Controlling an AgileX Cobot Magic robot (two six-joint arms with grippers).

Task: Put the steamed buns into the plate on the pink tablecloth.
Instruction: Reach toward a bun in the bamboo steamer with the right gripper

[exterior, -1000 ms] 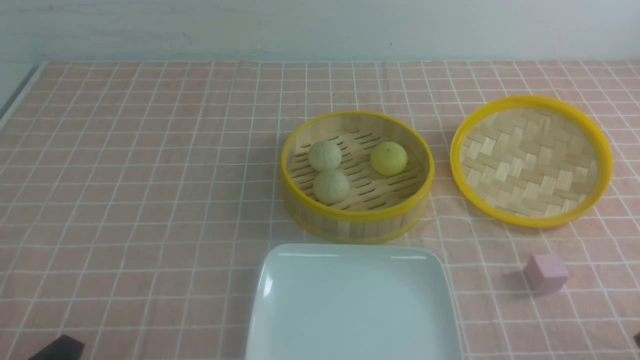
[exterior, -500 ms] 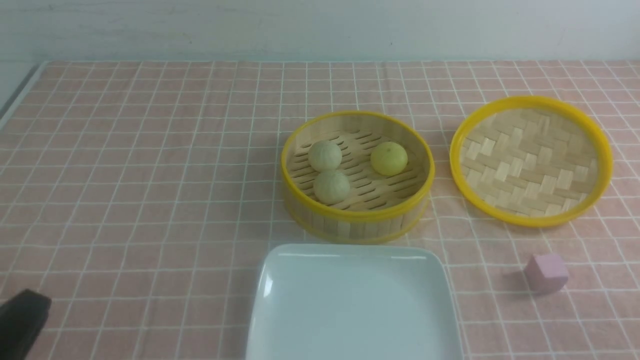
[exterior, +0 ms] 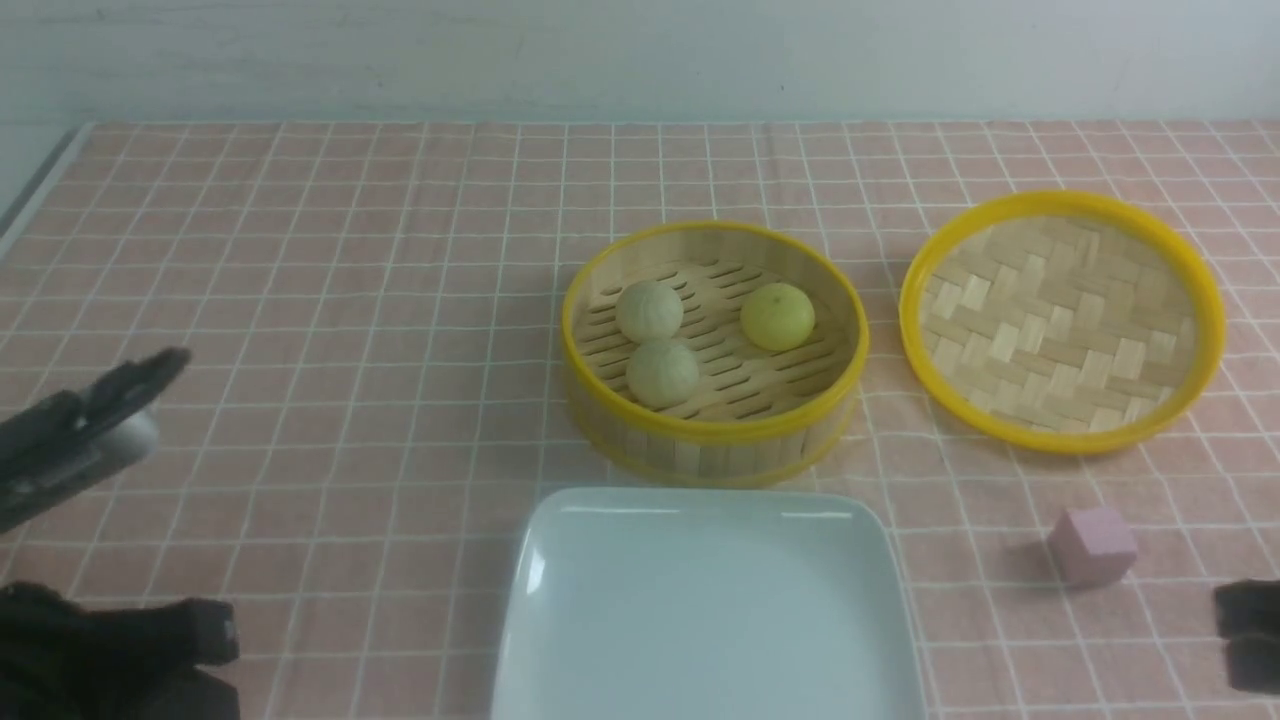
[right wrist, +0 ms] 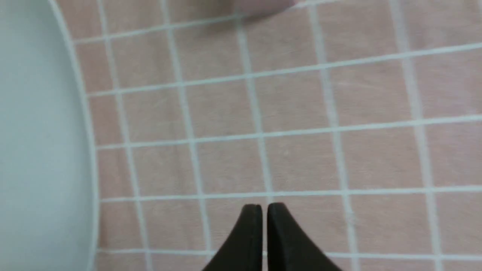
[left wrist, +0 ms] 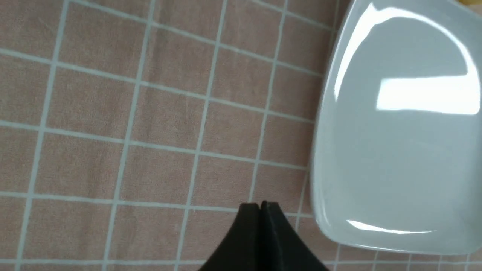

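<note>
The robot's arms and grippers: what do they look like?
Mostly matte black. The left arm shows a grey rounded section among black parts. The left gripper and right gripper each end in two slim black fingers tapering to points. No markings visible.

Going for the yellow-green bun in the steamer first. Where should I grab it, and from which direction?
Grip the yellow-green bun across its widest middle, coming straight down from above: the raised wall of the steamer rings it and blocks a side approach. It sits apart from the pale buns, so fingers should fit either side. The right gripper is shut; open it first.
</note>
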